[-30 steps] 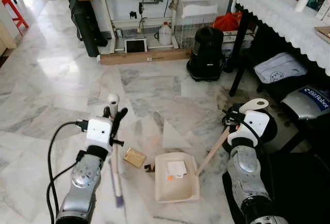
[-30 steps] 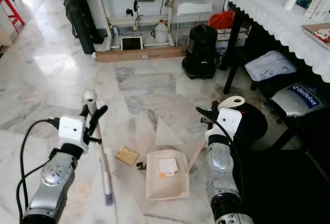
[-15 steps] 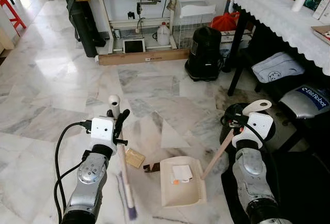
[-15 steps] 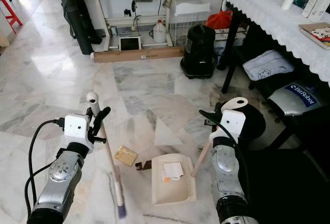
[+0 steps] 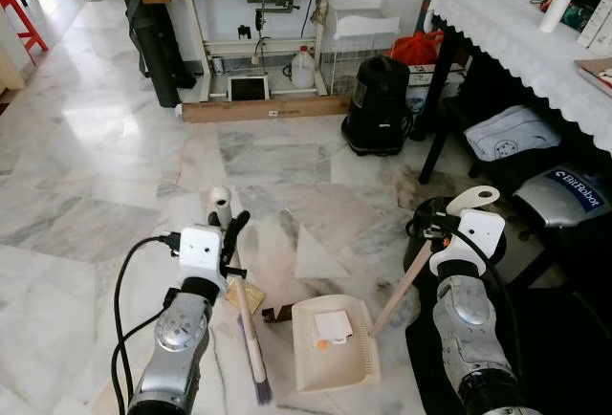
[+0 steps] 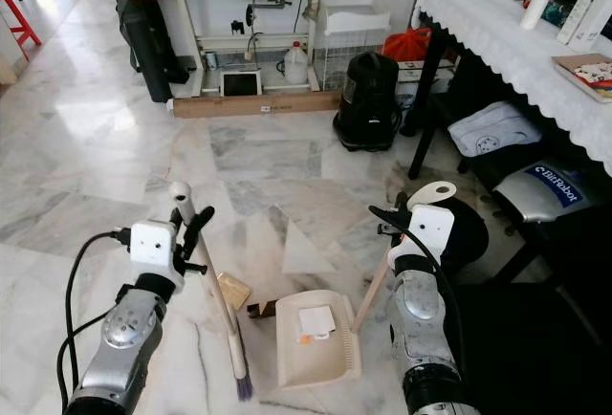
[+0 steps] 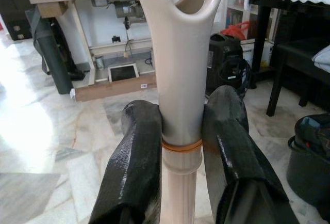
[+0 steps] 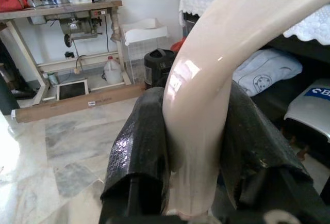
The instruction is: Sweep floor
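Lower centre of frame: sweep partly done.
L gripper (image 5: pixel 229 229) clamps broom (image 5: pixel 245 324); R gripper (image 5: pixel 435 233) clamps dustpan (image 5: pixel 335 348) w/ paper scrap (image 5: pixel 332 326); card (image 5: pixel 251 294) left.

- The broom (image 5: pixel 247 329) is showing a cream handle and purple bristles.
- The dustpan (image 5: pixel 334 346) is looking cream.
- The floor (image 5: pixel 105 157) is showing grey-veined white marble.
- The black fingers (image 7: pixel 135 167) are shining glossily.
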Robot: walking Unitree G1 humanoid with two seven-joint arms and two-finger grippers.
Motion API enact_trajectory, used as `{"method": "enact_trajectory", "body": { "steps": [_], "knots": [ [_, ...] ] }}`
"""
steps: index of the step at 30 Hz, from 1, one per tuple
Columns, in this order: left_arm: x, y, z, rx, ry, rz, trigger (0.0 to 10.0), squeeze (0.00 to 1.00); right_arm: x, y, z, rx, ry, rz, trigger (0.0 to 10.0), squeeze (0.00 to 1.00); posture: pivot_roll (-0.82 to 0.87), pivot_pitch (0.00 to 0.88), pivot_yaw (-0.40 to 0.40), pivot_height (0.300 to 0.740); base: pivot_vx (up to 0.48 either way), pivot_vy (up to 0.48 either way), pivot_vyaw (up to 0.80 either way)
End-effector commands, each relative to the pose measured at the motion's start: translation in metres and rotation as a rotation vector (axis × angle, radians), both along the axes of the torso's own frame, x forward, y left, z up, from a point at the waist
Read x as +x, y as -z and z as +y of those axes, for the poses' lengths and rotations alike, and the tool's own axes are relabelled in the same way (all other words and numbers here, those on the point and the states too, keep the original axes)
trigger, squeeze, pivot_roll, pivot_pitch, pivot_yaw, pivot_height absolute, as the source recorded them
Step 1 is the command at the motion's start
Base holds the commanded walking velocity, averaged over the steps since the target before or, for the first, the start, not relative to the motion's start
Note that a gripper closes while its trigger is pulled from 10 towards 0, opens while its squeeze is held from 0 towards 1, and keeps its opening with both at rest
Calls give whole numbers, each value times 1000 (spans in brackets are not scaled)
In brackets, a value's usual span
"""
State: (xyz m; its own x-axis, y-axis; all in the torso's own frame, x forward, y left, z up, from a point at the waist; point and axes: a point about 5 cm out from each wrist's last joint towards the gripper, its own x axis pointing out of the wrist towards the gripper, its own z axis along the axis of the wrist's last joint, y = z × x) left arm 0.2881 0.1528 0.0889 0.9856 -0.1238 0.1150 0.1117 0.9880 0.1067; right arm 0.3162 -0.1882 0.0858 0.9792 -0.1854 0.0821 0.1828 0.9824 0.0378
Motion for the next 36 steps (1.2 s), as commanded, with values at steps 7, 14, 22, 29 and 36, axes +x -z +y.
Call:
{"method": "enact_trajectory", "body": {
  "steps": [7,14,22,29,36],
  "knots": [
    [-3,-12,7,47,-33,-63,10000,0,1,-11,0,12,-14,-38,10000,0,63,0,-66,740,0,0,0],
    [-6,-12,4,30,-55,-73,10000,0,1,-12,-3,12,-38,-36,10000,0,62,0,-75,740,0,0,229],
    [-2,-21,8,68,-25,-93,10000,0,6,-12,10,79,-33,-42,10000,0,91,0,-32,740,0,0,800],
    [1,-21,13,82,-33,-82,10000,0,1,-6,19,88,-51,-33,10000,0,81,0,-4,740,0,0,788],
    [2,-22,13,91,-18,-74,10000,0,-2,-2,17,101,-24,-28,10000,0,84,0,22,740,0,0,779]
  ]
}}
